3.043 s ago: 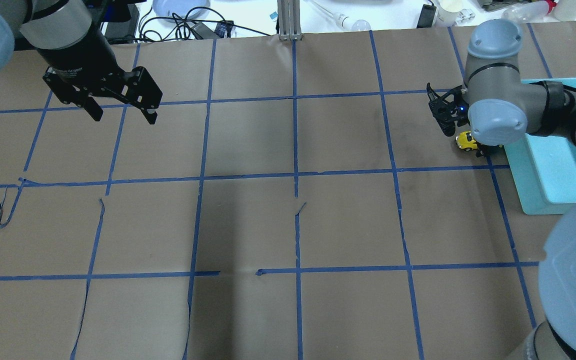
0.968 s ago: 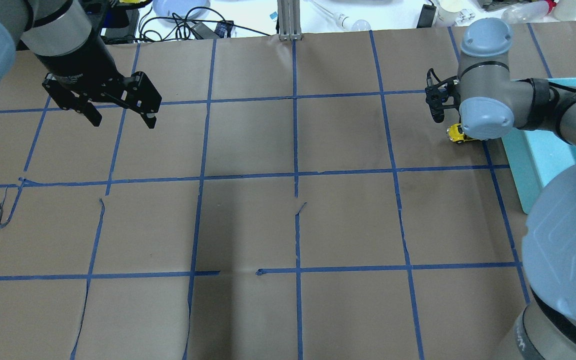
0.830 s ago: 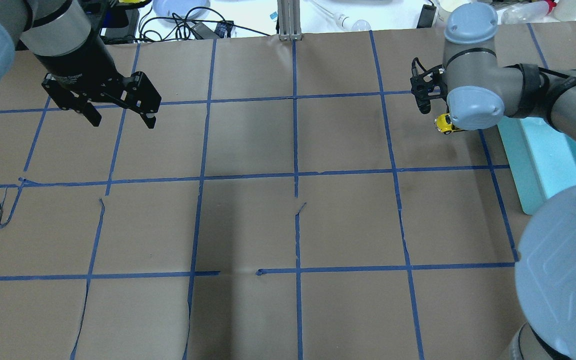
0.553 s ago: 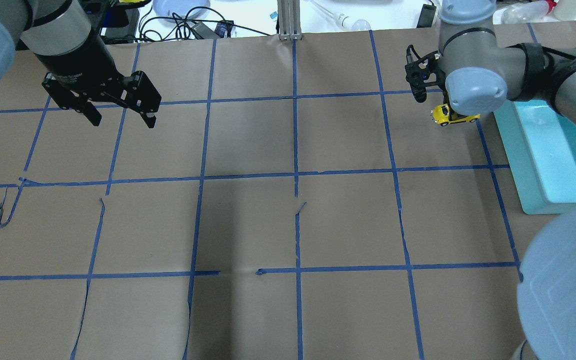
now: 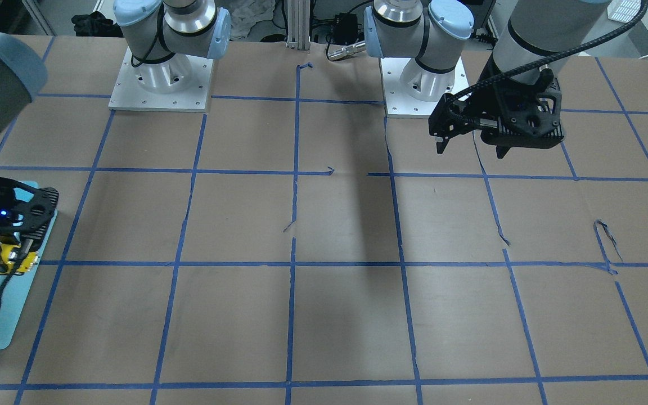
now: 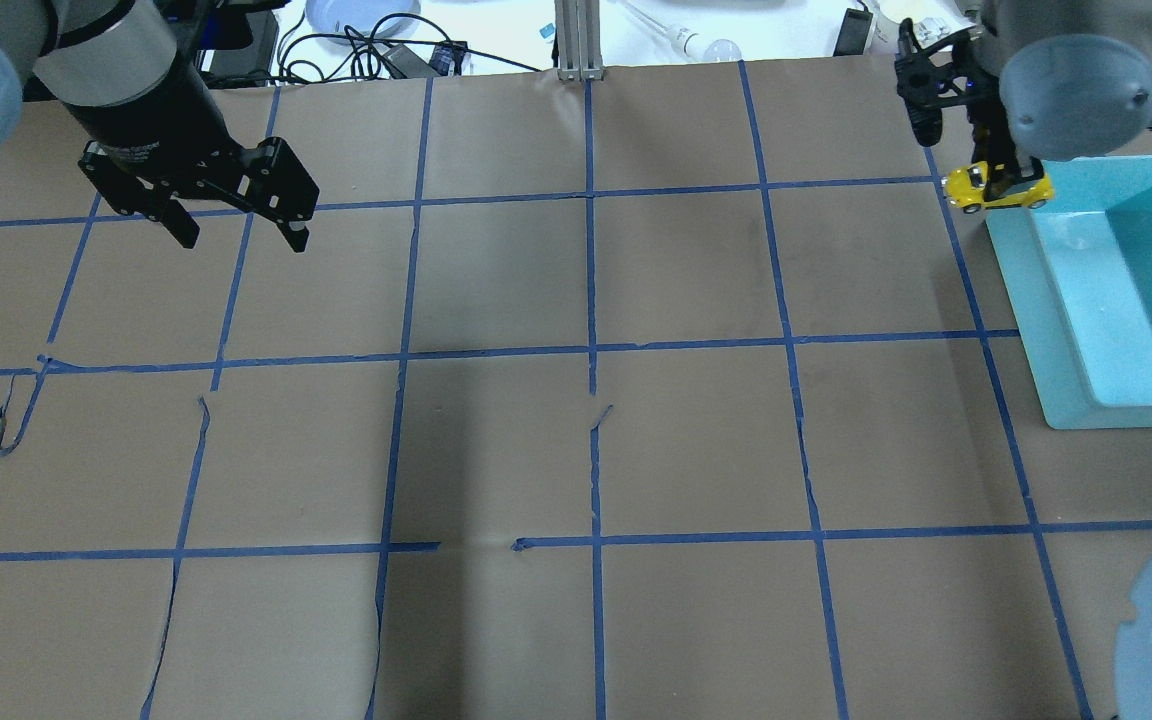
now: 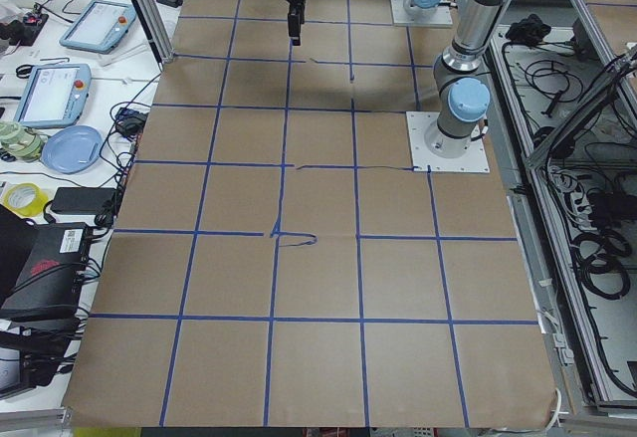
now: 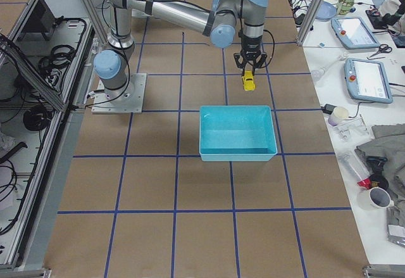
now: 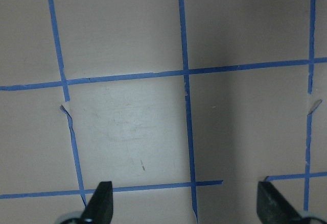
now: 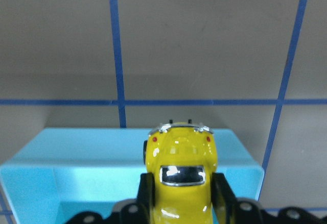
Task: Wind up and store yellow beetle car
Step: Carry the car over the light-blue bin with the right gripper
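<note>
Left gripper [image 6: 242, 240] fingers apart, right gripper [image 6: 1002, 178] fingers clamped

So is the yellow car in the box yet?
Not yet: the right tool holds the yellow car up near the blue box.

Overhead, front views opposed; share taped table [image 6: 496, 450]; wrist cams close

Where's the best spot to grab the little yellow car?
Pinch the yellow beetle car across its two door sides, coming from above the roof, as the right gripper does. The roof and ends are rounded, so a grip might slip there.
</note>
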`<act>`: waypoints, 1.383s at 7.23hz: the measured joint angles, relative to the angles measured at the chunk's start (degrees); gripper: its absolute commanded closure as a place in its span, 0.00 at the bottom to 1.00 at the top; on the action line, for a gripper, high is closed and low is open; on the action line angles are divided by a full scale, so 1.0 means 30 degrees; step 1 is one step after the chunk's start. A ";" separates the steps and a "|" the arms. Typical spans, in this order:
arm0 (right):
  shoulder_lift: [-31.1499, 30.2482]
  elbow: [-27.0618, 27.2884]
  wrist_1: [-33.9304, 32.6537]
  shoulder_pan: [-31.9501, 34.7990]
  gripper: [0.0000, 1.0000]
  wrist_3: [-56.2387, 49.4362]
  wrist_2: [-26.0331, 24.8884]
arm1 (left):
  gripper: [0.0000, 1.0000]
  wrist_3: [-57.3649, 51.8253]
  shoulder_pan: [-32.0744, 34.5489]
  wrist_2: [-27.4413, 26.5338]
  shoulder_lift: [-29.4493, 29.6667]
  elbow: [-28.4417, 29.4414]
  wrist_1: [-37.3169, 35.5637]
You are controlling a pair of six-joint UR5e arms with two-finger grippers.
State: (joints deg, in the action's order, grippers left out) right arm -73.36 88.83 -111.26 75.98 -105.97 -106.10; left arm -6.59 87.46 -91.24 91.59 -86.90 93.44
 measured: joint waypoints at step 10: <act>0.3101 0.3193 -0.5706 -0.4614 1.00 -0.4689 -0.0263 | 0.00 0.0008 -0.0135 0.0016 -0.0113 -0.0085 -0.0005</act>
State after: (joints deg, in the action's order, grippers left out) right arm -64.05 98.41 -128.38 62.14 -120.04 -106.89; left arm -6.57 87.05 -91.20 91.25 -87.15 93.43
